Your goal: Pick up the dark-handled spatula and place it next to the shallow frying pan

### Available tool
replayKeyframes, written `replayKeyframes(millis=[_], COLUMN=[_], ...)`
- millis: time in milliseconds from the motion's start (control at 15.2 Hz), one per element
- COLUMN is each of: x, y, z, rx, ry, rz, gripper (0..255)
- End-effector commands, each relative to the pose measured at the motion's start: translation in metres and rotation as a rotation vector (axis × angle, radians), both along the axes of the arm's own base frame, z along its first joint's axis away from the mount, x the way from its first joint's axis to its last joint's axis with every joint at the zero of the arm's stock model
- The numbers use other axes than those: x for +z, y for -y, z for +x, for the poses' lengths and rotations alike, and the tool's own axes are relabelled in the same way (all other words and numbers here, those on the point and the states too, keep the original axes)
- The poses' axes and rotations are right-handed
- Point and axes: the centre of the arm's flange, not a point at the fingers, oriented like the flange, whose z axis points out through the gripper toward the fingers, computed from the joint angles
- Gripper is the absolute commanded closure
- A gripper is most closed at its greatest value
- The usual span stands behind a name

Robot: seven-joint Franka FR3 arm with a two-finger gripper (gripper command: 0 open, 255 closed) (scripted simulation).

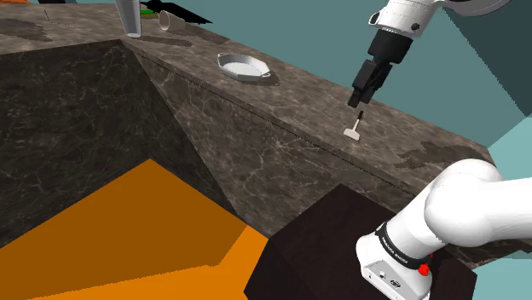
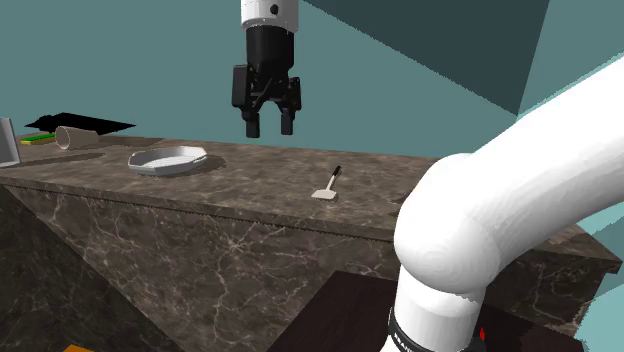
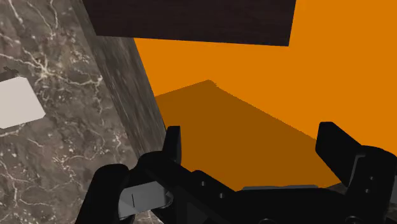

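Currently, item by item.

Gripper [image 1: 355,101]: black, two fingers, spread apart with nothing between them. It hangs above the counter, touching nothing. In the wrist view the fingers [image 3: 173,141] stand wide apart over the counter's edge.

Spatula [image 1: 355,126]: dark handle, pale blade, lying flat on the counter below the gripper and well clear of it. The handle end points toward the fingertips and the blade lies on the stand's side. In the second exterior view it lies lower than the gripper and off to one side.

Frying pan [image 1: 245,66]: shallow, drawn pale grey, on the same counter beyond the gripper, away from the stand and well apart from the spatula.

Counter [image 1: 298,98]: dark veined stone.

Cup [image 1: 170,20]: pale, lying on its side at the counter's far end, past the pan.

Stand [image 1: 315,247]: dark box, on the near side of the gripper.

Floor [image 1: 128,222]: orange, below the counter's front face.
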Motion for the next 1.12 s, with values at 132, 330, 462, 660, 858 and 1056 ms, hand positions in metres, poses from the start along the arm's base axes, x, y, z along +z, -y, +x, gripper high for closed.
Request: replayKeyframes(millis=[132,330,462,660,858,1056], x=[-0.012,-0.031,-0.042,-0.060,-0.076,-0.093], y=[0.014,0.037,0.054,0.081,0.111,0.142], z=[0.016,0.037,0.050,0.067,0.080,0.089], rx=[-0.082,-0.204,-0.286,-0.409,-0.531,-0.654], ry=[0.001,0.003,0.005,0.007,0.009,0.011], rz=[-0.012,-0.031,-0.044,-0.062,-0.081,-0.100], gripper=[0,0,0,0,0,0])
